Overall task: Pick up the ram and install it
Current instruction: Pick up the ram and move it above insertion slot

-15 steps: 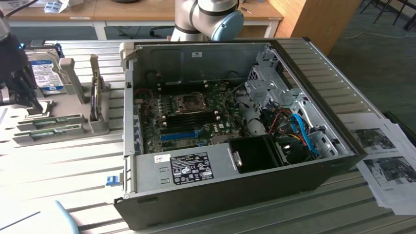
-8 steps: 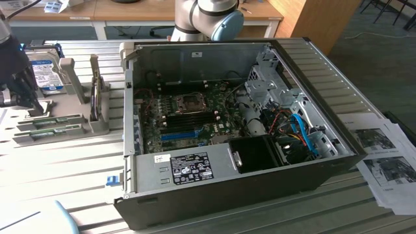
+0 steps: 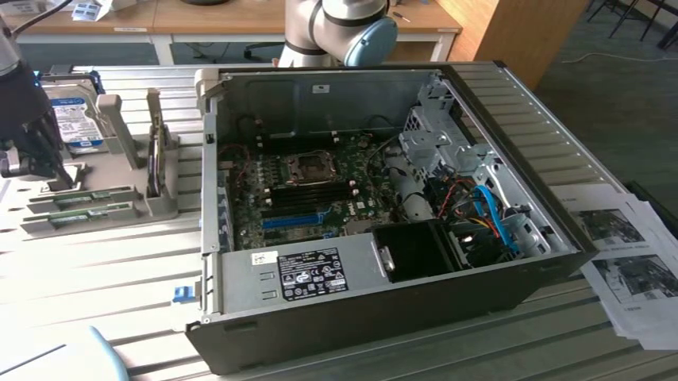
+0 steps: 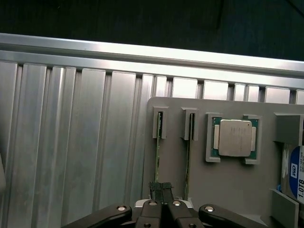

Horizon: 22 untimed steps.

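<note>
Two ram sticks stand on edge in slots of a grey holder [image 4: 228, 180]; the nearer-to-gripper ram [image 4: 158, 152] runs under my fingertips, the other ram [image 4: 188, 156] lies beside it. My gripper [image 4: 160, 186] is shut, its ribbed pads pressed together over the end of the first stick; I cannot tell whether they touch it. In the exterior view the gripper [image 3: 37, 163] hangs at the far left above the same holder, where the green ram sticks [image 3: 79, 198] lie. The open computer case [image 3: 529, 262] shows the motherboard's black ram slots [image 3: 313, 190].
A processor chip [image 4: 235, 137] and a hard drive [image 4: 297, 173] sit in the holder beside the ram. The hard drive [image 3: 76, 123] stands upright in the exterior view. A blue slot [image 3: 291, 221] lies on the motherboard. Papers [image 3: 625, 262] lie at the exterior view's right.
</note>
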Tool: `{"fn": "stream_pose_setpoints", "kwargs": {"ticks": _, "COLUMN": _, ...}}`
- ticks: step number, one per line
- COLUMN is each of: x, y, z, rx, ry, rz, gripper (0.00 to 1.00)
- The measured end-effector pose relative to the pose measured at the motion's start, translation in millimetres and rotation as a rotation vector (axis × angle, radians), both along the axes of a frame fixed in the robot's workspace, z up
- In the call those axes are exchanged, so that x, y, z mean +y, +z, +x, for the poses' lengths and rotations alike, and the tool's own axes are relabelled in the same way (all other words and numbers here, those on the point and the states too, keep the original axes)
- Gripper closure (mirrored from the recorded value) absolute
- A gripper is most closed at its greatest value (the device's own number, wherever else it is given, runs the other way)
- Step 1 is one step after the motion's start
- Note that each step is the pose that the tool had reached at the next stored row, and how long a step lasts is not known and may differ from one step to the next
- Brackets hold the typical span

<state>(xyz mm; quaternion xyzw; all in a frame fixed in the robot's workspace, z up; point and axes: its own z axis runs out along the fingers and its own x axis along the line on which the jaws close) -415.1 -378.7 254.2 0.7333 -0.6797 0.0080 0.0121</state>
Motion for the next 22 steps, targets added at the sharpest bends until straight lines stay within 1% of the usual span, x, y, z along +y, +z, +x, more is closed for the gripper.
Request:
{"fn": "stream_pose_setpoints", "kwargs": {"ticks": 9, "x": 0.0, "y": -4.2, "z": 0.0, "rx": 0.0001, "ry": 0.0, "rz": -0.0001, "gripper": 0.91}}
{"fn": "stream_pose_setpoints", "kwargs": {"ticks": 22, "x": 0.0, "y": -4.4, "z": 0.0, "rx": -0.0001, "ry": 0.0, "rz": 0.0, "gripper": 0.91}}
